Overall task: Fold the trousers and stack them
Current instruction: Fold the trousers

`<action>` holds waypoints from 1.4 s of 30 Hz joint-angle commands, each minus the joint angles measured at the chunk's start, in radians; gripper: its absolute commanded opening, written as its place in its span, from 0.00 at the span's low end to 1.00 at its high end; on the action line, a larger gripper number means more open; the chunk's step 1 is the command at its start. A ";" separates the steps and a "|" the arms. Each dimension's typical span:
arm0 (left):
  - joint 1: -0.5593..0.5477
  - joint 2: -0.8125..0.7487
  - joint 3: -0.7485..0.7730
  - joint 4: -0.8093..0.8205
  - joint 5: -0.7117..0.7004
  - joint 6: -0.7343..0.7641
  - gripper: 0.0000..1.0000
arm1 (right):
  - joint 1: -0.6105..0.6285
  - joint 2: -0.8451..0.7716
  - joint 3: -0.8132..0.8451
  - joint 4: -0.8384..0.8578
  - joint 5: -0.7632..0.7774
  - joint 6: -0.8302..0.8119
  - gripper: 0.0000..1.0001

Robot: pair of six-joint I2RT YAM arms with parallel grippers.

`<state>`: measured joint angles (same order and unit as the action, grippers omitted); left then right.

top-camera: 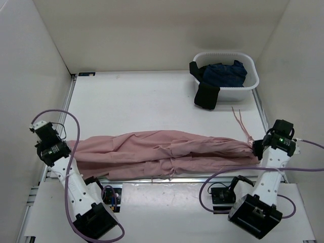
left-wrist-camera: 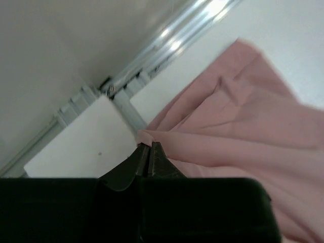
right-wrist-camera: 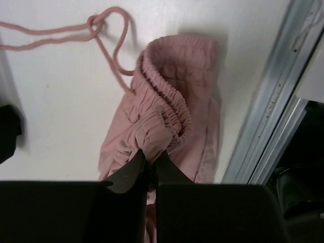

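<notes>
The dusty-pink trousers (top-camera: 167, 153) lie stretched left to right along the table's near edge, legs doubled lengthwise. My left gripper (top-camera: 70, 147) is shut on the leg hem at the left end; in the left wrist view the fingertips pinch a fold of pink cloth (left-wrist-camera: 150, 144). My right gripper (top-camera: 256, 148) is shut on the gathered waistband (right-wrist-camera: 167, 109) at the right end, with fabric bunched between the fingers (right-wrist-camera: 151, 159). The thin pink drawstrings (top-camera: 240, 121) trail on the table beyond the waistband and show knotted in the right wrist view (right-wrist-camera: 96, 25).
A white basket (top-camera: 251, 81) stands at the back right, holding a dark navy garment (top-camera: 225, 73), with a black garment (top-camera: 206, 93) hanging over its front wall. Metal rails (top-camera: 260, 109) edge the table on both sides. White walls enclose the workspace.
</notes>
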<state>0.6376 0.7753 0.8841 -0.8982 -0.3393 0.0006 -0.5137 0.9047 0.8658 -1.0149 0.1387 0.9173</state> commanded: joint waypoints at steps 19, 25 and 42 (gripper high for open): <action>-0.099 0.295 0.239 -0.125 0.100 -0.001 0.83 | 0.610 -0.066 -0.007 0.121 0.412 0.011 0.94; -0.252 0.306 -0.078 -0.053 0.020 -0.001 0.80 | 1.065 0.178 0.099 0.133 0.574 0.038 0.70; -0.332 0.761 -0.150 0.378 -0.008 -0.001 0.77 | 0.851 0.606 -0.216 0.414 0.212 0.092 0.00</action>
<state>0.3164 1.4055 0.6888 -0.7856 -0.4030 0.0353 0.4080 1.3483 0.6601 -0.7700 0.3130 1.0477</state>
